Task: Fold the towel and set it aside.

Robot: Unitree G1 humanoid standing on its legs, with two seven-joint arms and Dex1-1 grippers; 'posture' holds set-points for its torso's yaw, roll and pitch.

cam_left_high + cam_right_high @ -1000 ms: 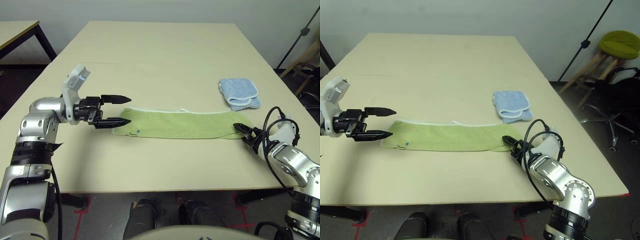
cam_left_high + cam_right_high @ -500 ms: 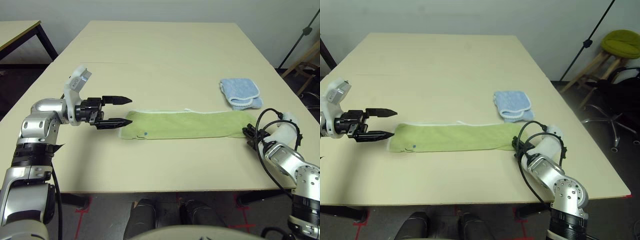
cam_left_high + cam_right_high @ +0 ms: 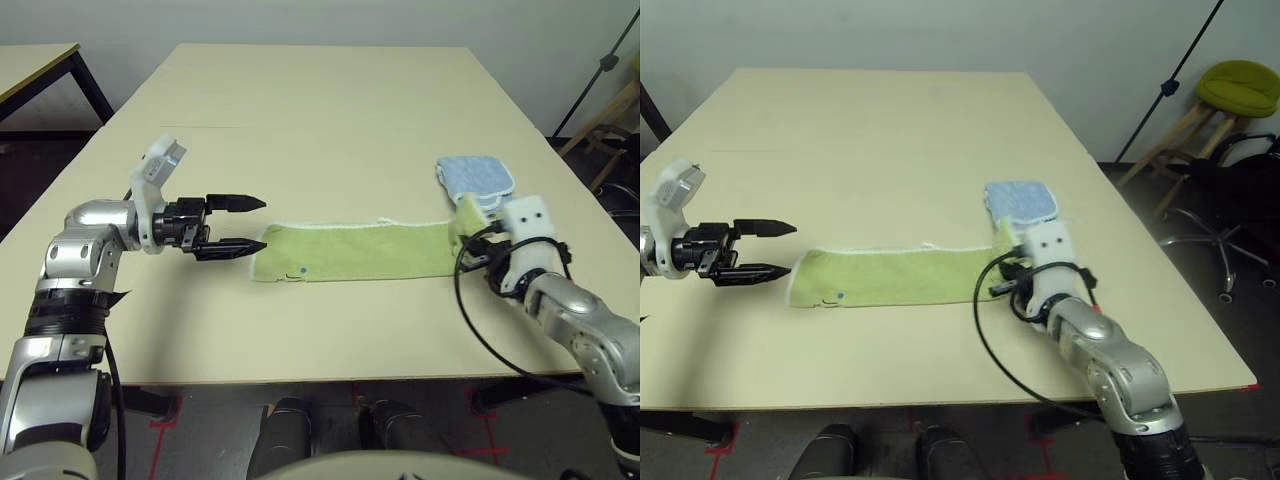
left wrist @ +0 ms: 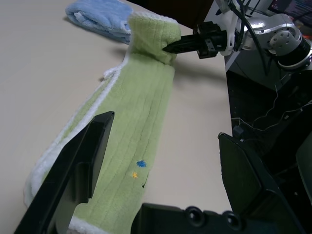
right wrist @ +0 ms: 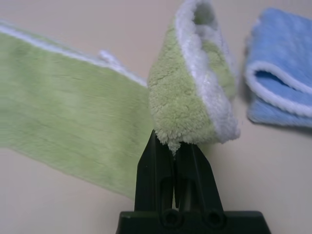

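Two hands are at the light green towel (image 3: 350, 250), which lies as a long narrow strip across the table (image 3: 320, 130) in front of the robot, its white edging along the far side. The right hand (image 5: 174, 141) is clamped on the towel's right end, its fingers together with a pinch of terry cloth between their tips; that end is lifted and curls up over the strip. The left hand (image 3: 265, 224) has its fingers wide apart, with nothing between them, at the towel's left end; whether the nearer finger touches the cloth, I cannot tell. Near the towel's left end, by the edge closer to the robot, there is a small blue mark (image 4: 141, 164) with a small orange one (image 4: 134, 174) beside it and a short dark line close by; none of it can be read as writing. A light blue folded cloth (image 3: 1021, 202) with pale edging lies beyond the raised right end.
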